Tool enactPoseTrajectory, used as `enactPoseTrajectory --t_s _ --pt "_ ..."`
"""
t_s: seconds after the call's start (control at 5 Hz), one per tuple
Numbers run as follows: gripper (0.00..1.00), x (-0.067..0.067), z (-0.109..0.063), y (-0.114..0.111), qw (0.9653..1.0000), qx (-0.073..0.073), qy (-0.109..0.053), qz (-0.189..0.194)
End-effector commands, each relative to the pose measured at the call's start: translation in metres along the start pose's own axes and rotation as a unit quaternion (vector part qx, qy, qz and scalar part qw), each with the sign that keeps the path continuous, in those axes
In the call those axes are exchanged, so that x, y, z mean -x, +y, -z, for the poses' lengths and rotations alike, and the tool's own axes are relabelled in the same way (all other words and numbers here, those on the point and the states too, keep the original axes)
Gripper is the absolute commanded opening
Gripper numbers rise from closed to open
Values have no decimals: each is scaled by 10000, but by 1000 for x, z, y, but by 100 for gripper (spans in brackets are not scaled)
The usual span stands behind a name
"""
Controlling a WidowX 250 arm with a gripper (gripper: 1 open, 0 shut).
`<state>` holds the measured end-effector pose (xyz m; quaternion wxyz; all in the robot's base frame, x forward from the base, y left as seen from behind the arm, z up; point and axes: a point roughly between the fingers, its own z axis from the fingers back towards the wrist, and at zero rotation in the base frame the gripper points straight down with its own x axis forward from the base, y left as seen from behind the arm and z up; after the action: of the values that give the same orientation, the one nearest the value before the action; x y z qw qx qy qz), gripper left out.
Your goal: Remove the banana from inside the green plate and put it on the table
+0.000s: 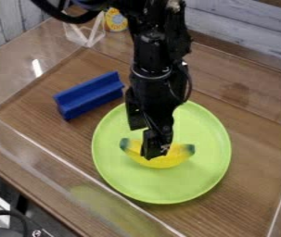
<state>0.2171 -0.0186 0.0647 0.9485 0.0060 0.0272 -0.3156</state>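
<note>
We see gripper (pixel 153 146) wide open, holding nothing, directly above banana (pixel 166 155) lying crosswise in green plate (pixel 118 157) centre.

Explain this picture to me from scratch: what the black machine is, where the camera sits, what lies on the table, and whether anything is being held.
The black machine is a single robot arm. Its tool, a two-fingered pincer, points straight down with its jaws open. The one camera view looks down at an angle from in front of the table, which is dark wood grain with clear plastic walls around it. On it sits a round green plate, and inside the plate lies a yellow toy banana, partly hidden by the tool. Left of the plate is a blue block, resting on the wood and apart from the plate. At the back stands a small yellow container, too blurred to name. Nothing is held yet: the open tool sits right over the banana.
</note>
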Motion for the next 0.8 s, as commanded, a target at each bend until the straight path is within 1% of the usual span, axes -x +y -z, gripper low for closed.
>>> enactPoseTrajectory --t_s 0.0,0.6 --pt "100 0 -4 0 9997 -96 -162 142" --pt "100 0 8 -2 9993 -17 -224 312"
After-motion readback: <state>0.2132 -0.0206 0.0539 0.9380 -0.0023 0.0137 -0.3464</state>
